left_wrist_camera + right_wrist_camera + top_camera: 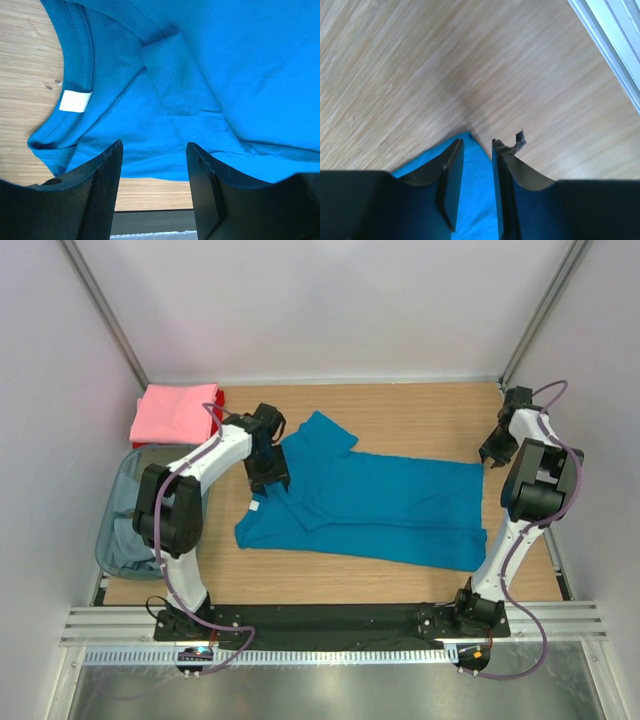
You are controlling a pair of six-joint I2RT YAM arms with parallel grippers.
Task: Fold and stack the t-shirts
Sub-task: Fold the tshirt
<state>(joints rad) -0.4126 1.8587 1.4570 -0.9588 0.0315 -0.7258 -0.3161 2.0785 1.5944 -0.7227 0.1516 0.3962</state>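
We see the teal t-shirt (380, 505) spread flat on the wooden table (400, 410). Our left gripper (154, 147) hangs over its collar, fingers half open and empty. Our right gripper (477, 142) stands narrowly parted over one hem corner.

1 translucent grey-blue bin (108, 540) (white walls (300, 300) around) sits at the left of the wooden table (420, 420).

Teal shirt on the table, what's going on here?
Both arms are at the teal blue short-sleeved t-shirt, spread on the wooden table with one sleeve folded in. The left gripper is open over the collar end. The right gripper sits at a hem corner, jaws slightly apart, not clamping. A folded pink t-shirt lies at the far left, and the translucent grey-blue plastic bin holds more cloth.
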